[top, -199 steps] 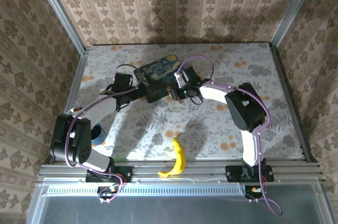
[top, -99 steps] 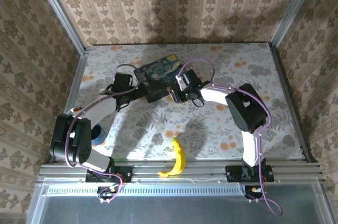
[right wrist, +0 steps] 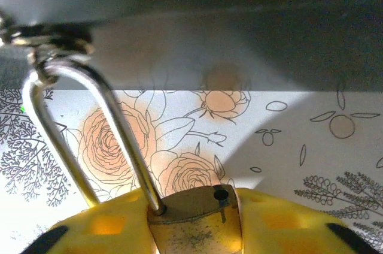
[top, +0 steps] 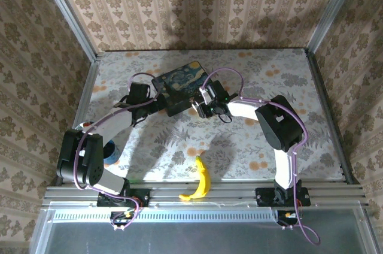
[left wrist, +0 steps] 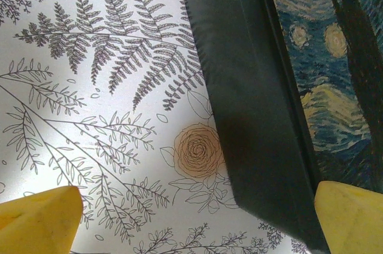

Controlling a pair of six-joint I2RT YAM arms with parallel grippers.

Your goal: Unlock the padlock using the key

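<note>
The left gripper stands wide open with nothing between its jaws: in its wrist view 1 yellow fingertip hangs over the flower-printed table and the other over the painted lid, so the jaws straddle the dark side wall of the box. That placement reads as a brace, ready to pinch or pin the box so it does not slide while the lock is worked. From above, the box lies mid-table with 1 arm at each side of its near face. To its right, the right gripper is closing on the padlock, the brass body between the 2 yellow fingers and low at the table. The silver shackle runs up and left to the box's clasp, through which it is hooked, so the lock hangs tethered just beside the box's front wall. 1 leg enters the body's top; the other drops behind the left finger, and a small dark hole sits bare on the body's top, so the shackle is sprung. Gripping the body this way steadies the already open lock, though any keyway underneath is hidden. A banana lies near the table's front edge, well apart.
</note>
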